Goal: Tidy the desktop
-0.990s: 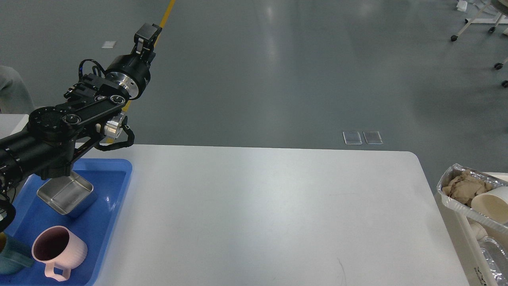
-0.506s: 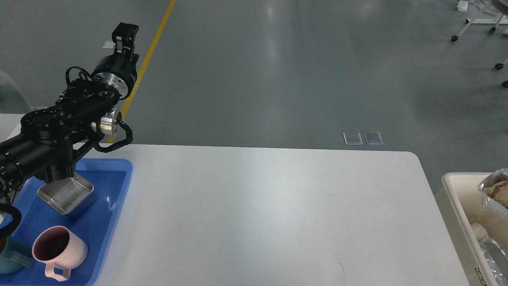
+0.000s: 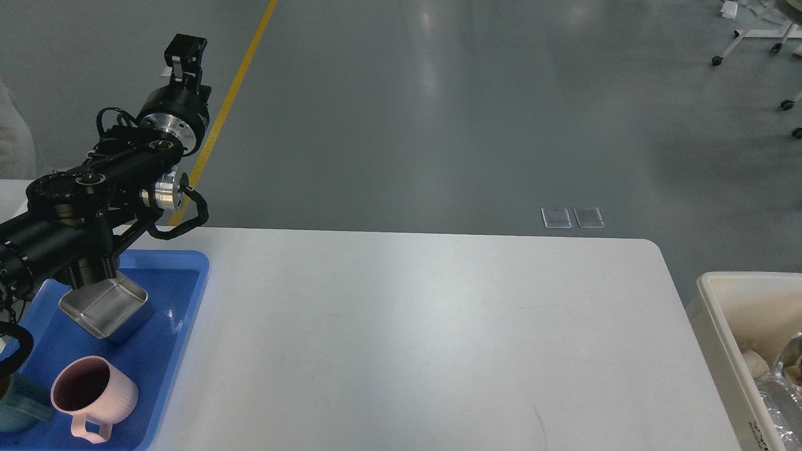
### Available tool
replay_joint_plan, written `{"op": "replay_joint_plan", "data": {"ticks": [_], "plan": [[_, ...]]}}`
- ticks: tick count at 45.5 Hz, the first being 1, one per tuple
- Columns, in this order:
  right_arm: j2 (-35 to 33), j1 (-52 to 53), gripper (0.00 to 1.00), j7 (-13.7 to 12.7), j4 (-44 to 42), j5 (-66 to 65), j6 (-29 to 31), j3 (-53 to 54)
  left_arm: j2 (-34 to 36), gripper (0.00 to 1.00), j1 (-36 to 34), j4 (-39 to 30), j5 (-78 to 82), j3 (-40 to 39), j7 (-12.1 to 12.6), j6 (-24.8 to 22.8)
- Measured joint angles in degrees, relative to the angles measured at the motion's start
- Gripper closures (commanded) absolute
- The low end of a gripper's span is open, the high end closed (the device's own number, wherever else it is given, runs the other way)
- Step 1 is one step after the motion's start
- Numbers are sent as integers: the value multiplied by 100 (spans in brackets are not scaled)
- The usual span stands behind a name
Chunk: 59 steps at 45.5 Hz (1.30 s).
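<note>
Seemingly near done: desktop (image 3: pixel 413 338) bare beside tray (image 3: pixel 188 294) holding cup (image 3: pixel 94 394) and tin (image 3: pixel 106 307), left gripper (image 3: pixel 183 53) raised beyond tray, jaws unreadable, right gripper unseen.

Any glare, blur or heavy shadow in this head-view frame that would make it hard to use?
Head view: sharp and evenly lit. Soft glare streaks on the grey floor and a pale sheen across the desktop; a small highlight on the blue tray near the steel dish. The left gripper is small and dark, so its fingers are hard to separate. Bin cropped at right.
</note>
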Motion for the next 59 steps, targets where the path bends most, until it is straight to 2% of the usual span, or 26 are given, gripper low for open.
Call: {"op": "replay_joint_plan", "data": {"ticks": [10,17,26,31,37,46,59], "plan": [[704,-14,0,7,-954,-17,-114,48,-4,17,-7,114,-3,-5,16,0],[956,122,0,-7,-1348,-18,-116,282,-6,9,-26,132,-3,-5,26,-15],[1387,963,0,-27,-1809,-16,-112,606,-8,5,-50,134,-3,-21,26,-64],[1653,1618,0,-28,-1847,20,-112,833,-23,5,-50,129,-31,-109,2,-66],[2070,2246,0,-29,-1800,31,-79,1587,-41,5,-50,128,-197,-191,-34,-67],[2909,2876,0,-39,-1726,18,387,2628,-81,5,-64,126,-283,-385,-107,-236],[3767,3272,0,-20,-1357,15,924,2870,-87,5,-21,135,-663,-606,-121,-571]]}}
